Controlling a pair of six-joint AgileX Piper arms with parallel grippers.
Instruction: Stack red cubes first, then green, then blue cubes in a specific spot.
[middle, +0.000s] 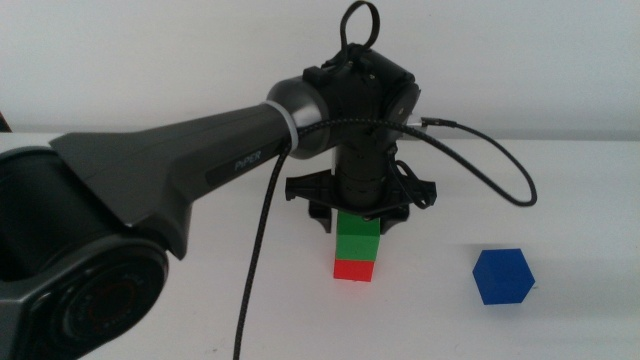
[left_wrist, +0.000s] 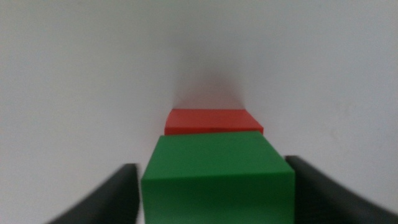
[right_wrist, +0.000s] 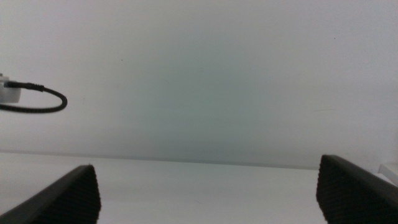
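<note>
The green cube (middle: 358, 238) sits squarely on the red cube (middle: 354, 269) at the table's middle. My left gripper (middle: 358, 216) hangs straight down over the stack, its jaws either side of the green cube's top. In the left wrist view the green cube (left_wrist: 217, 177) fills the space between the jaws, with a thin white gap at one jaw, so the gripper (left_wrist: 214, 193) is slightly open. The red cube (left_wrist: 213, 121) shows beyond it. The blue cube (middle: 503, 276) lies alone to the right. My right gripper (right_wrist: 208, 199) is open, empty and outside the middle view.
The left arm's big dark body (middle: 150, 190) covers the left part of the table. Its cable (middle: 500, 165) loops out to the right above the blue cube. White tabletop (middle: 430, 320) lies in front of the stack.
</note>
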